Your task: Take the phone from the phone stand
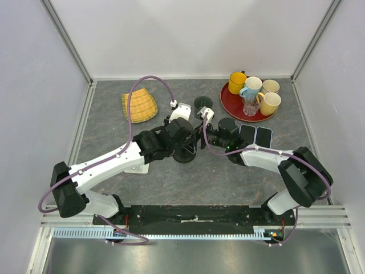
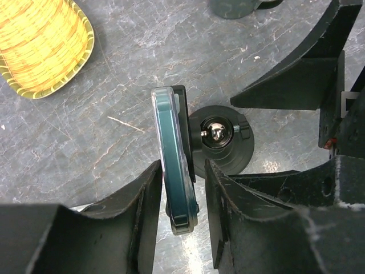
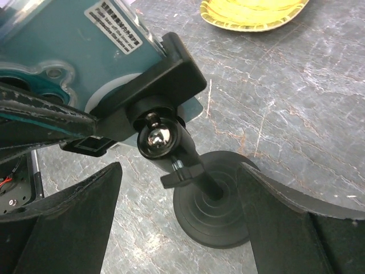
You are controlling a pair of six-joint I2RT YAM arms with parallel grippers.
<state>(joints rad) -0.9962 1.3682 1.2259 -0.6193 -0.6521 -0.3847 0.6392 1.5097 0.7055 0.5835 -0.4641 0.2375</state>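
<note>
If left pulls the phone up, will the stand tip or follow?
Phone stand probably lifts or tips: slim stem, small round base, nothing gripping it. Its ball joint may swivel first. Right gripper straddles it open; closing should help.

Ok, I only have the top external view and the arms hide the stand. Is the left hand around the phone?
Observer: Yes. In the left wrist view the phone stands edge-on between the fingers of the left hand, with a thin gap on one side, so it is not clamped.
Operator: And the right hand?
Observer: In its own wrist view the right hand is open, one finger on either side of the phone stand, well apart from its stem.
</note>
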